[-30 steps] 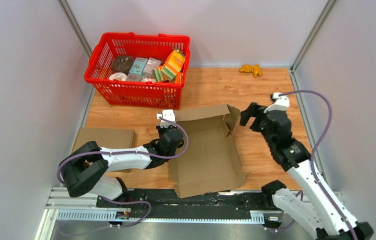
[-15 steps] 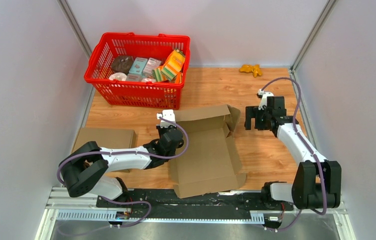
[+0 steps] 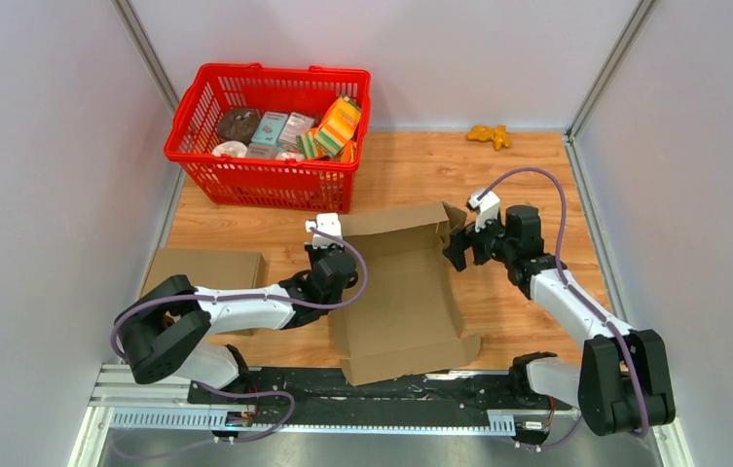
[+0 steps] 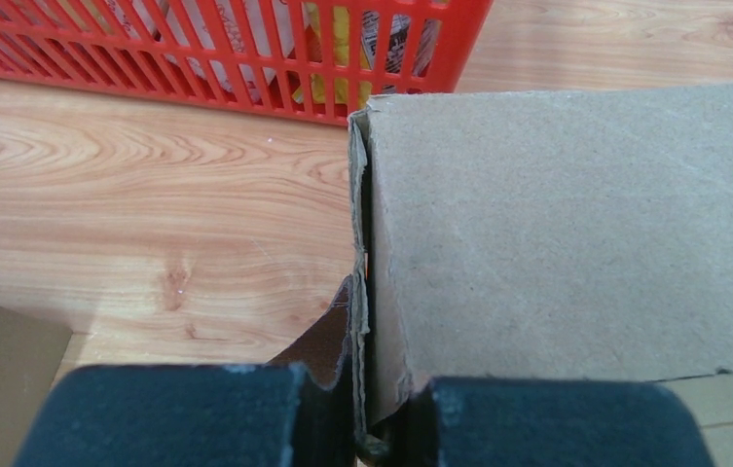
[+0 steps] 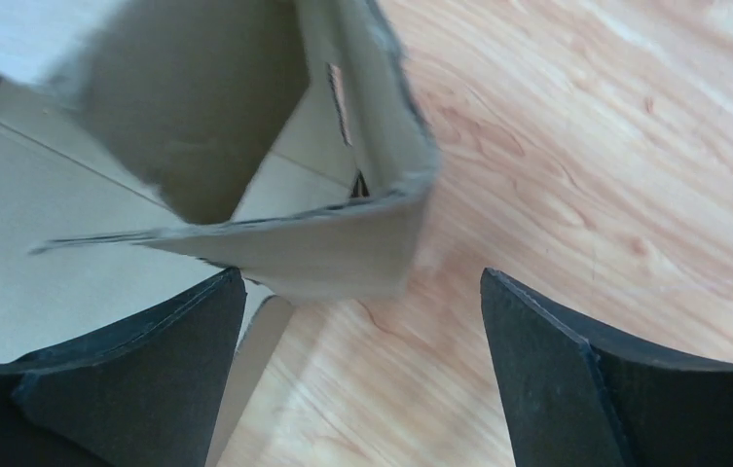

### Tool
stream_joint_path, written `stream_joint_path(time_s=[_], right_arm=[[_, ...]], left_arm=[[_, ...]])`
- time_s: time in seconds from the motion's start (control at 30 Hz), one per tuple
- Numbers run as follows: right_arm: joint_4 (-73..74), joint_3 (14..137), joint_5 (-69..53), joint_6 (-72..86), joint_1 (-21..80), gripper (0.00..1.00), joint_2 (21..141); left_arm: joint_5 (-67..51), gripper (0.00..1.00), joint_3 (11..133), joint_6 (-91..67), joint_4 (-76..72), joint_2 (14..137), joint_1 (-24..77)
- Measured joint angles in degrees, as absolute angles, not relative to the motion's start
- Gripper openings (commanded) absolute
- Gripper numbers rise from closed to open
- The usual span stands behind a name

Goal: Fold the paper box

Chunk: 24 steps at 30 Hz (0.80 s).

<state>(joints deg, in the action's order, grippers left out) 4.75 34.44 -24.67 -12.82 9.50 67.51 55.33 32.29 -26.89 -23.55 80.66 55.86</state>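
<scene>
**Left side.** A flat piece of cardboard (image 3: 208, 268) lies on the wooden table (image 3: 537, 175), well to the left of the left claw (image 3: 335, 248) and beside that arm.

**Left claw.** The jaws are narrow and clamped on the left wall of the cardboard box (image 3: 401, 292), just short of its far left corner. In the left wrist view the claw (image 4: 362, 418) has the wall edge pinched between its two dark pads (image 4: 167, 413). The rear wall of the box (image 4: 576, 233) runs off to the right from the claw. A red basket (image 3: 263, 167) filled with packaged goods stands straight ahead of the fingertips, apart from the box.

**Box.** The box sits open on the table between the two claws. Its rear wall is raised and its front wall is low. Its base lies flat, to the right of the left claw and to the left of the right claw.

**Right claw.** The right claw (image 3: 457, 248) is spread wide at the far right corner of the box. In the right wrist view the claw (image 5: 360, 277) straddles the corner flap of the box (image 5: 323, 243). One finger (image 5: 128, 370) sits on the inside of the box and the other over bare table. Contact with the flap cannot be determined.

**Right side.** A small orange object (image 3: 490, 135) lies well beyond the right claw, at the far edge of the table.
</scene>
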Motion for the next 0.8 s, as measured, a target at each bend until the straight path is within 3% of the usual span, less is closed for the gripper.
stream_joint_path(time_s=[0.43,0.53,0.67,0.8], right_arm=[[-13.3,31.2,-25.9,-11.9,16.5,0.65,71.0],[-12.8,31.9,-24.9,-11.4,18.1,0.70,71.4],[-10.6,34.5,-24.9,-9.5,18.3,0.68,71.7],[-7.1,36.8,-23.0,-5.3,18.6,0.91,71.7]], left_arm=[[54.8,0.00,32.3,-26.9,-23.7,80.7,55.9],[55.0,0.00,32.3,-26.9,-23.6,80.7,55.9],[55.0,0.00,32.3,-26.9,-23.6,80.7,55.9],[54.8,0.00,32.3,-26.9,-23.6,80.7,55.9]])
